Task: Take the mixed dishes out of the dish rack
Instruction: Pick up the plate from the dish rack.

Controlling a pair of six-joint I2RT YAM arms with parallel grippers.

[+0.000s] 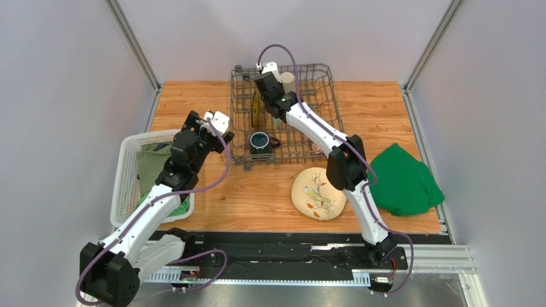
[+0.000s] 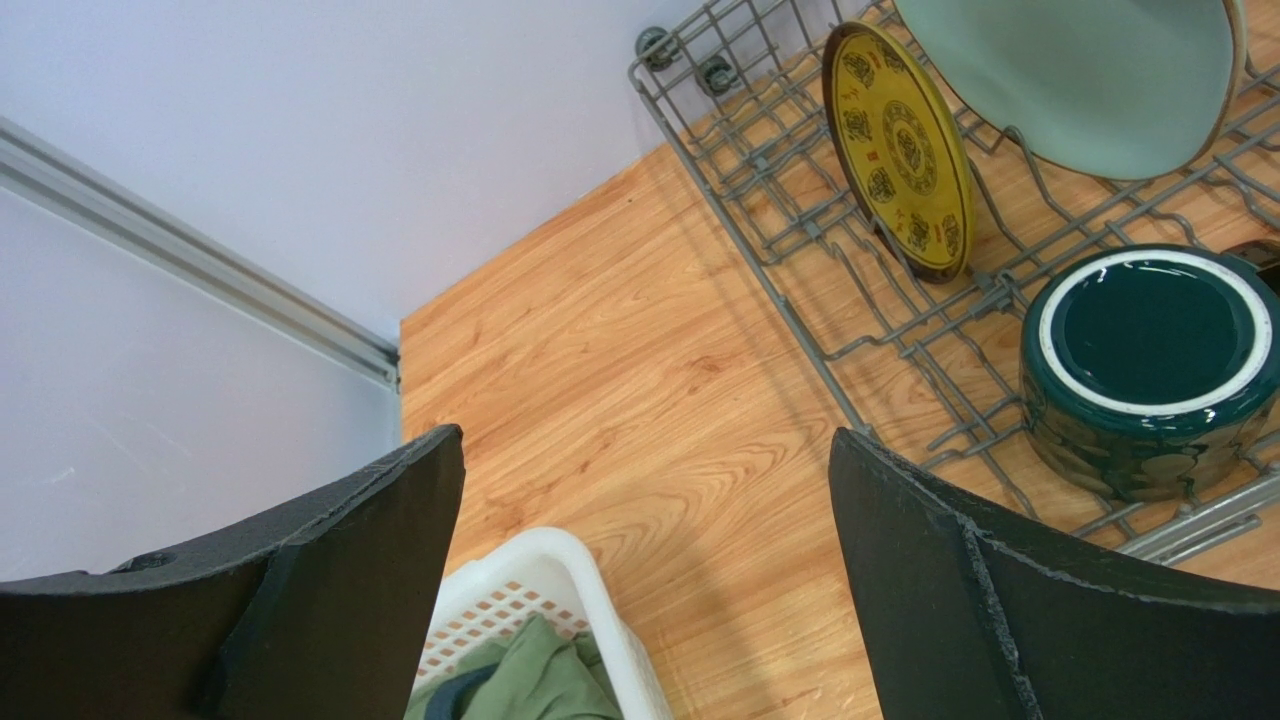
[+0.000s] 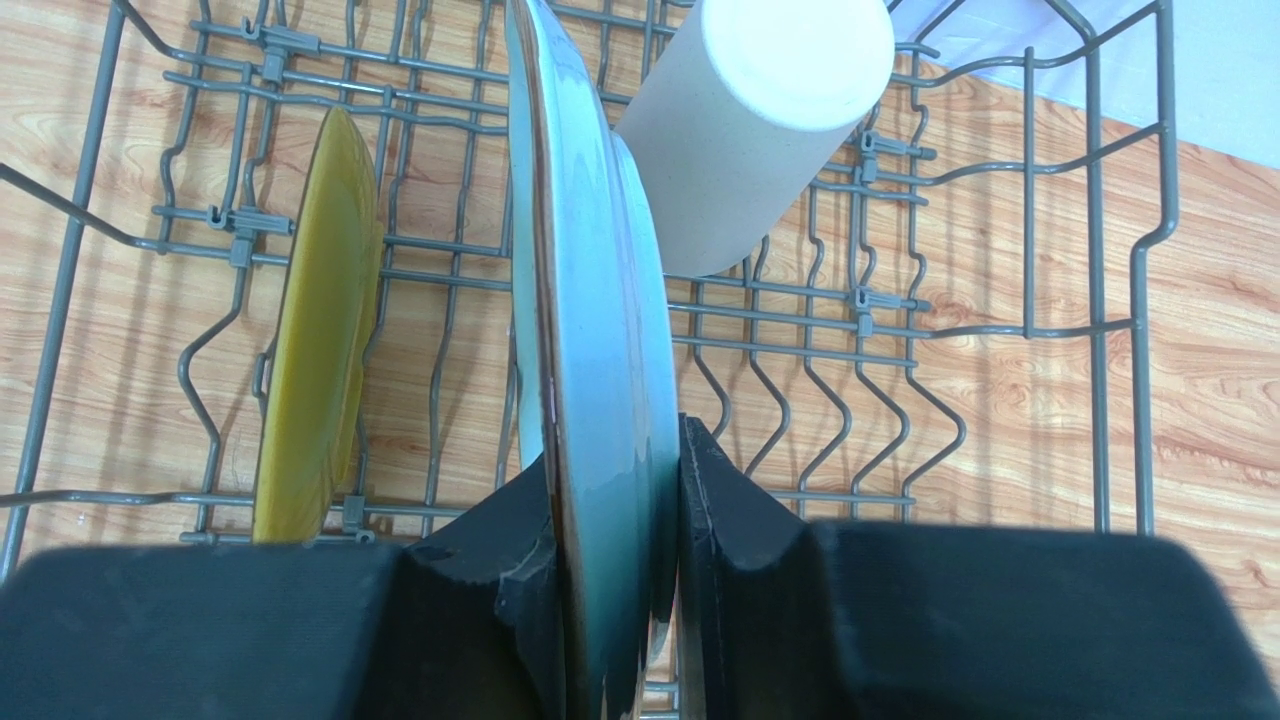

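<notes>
Step in hand: lifting the pale green plate (image 3: 579, 300) out of the dish rack (image 1: 317, 86).
Right gripper (image 3: 616, 510): closed on the plate's near rim, one pad on each face; the plate stands upright between the tines, not yet raised clear.
Left gripper (image 2: 646, 450): wide open and holding nothing, over the surface (image 2: 601, 345) just left of the rack, near the white basket (image 2: 519, 585).
Still in the rack: yellow plate (image 2: 902, 150) upright beside the green one, dark teal mug (image 2: 1150, 353) at the front, beige tumbler (image 3: 751, 120) at the back.
Already out: cream bird plate (image 1: 318, 194), flat on the surface in front of the rack.
Next move, as I judge it: a straight lift, keeping the plate vertical until it clears the tines and the yellow plate, then across to a bare spot near the cream plate.
Risk: the plate could tilt early and snag a wire.
</notes>
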